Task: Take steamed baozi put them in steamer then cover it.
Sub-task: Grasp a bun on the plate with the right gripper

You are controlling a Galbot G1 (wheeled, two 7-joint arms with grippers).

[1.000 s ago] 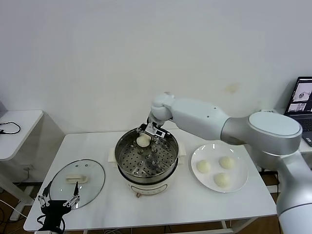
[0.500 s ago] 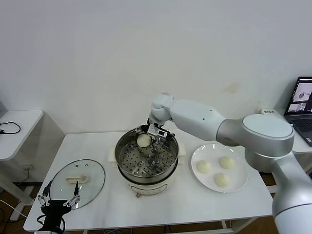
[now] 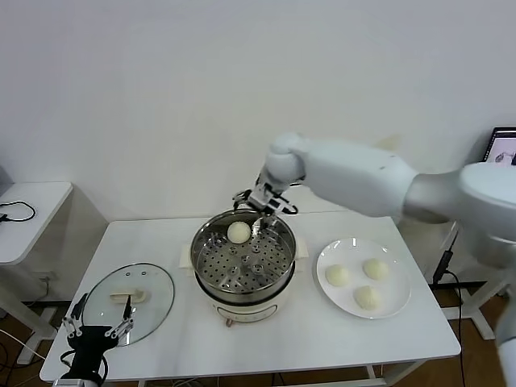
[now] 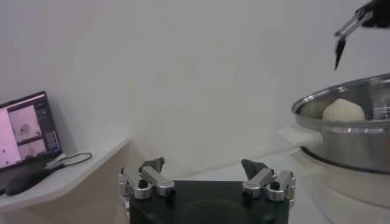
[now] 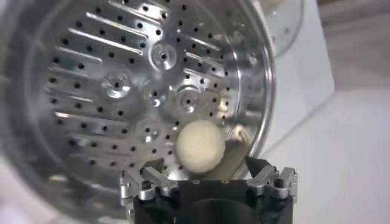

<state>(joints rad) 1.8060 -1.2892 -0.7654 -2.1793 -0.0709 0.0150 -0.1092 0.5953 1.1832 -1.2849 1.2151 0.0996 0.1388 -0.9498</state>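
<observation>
- One bun (image 3: 239, 232) lies on the perforated tray at the far side of the steamer (image 3: 243, 262), close to its wall.
- The right gripper (image 3: 260, 211) hovers just above that bun, over the far rim, fingers spread wide and holding nothing; its arm reaches in from the right, bent downward at the wrist.
- Three more buns (image 3: 360, 281) sit on a white plate (image 3: 397, 303) right of the steamer.
- The glass lid (image 3: 129, 302) lies flat on the table (image 3: 306, 339), left of the steamer.
- The left gripper (image 3: 98, 332) hovers well above the table's near-left edge, beside the lid, fingers apart and empty.
</observation>
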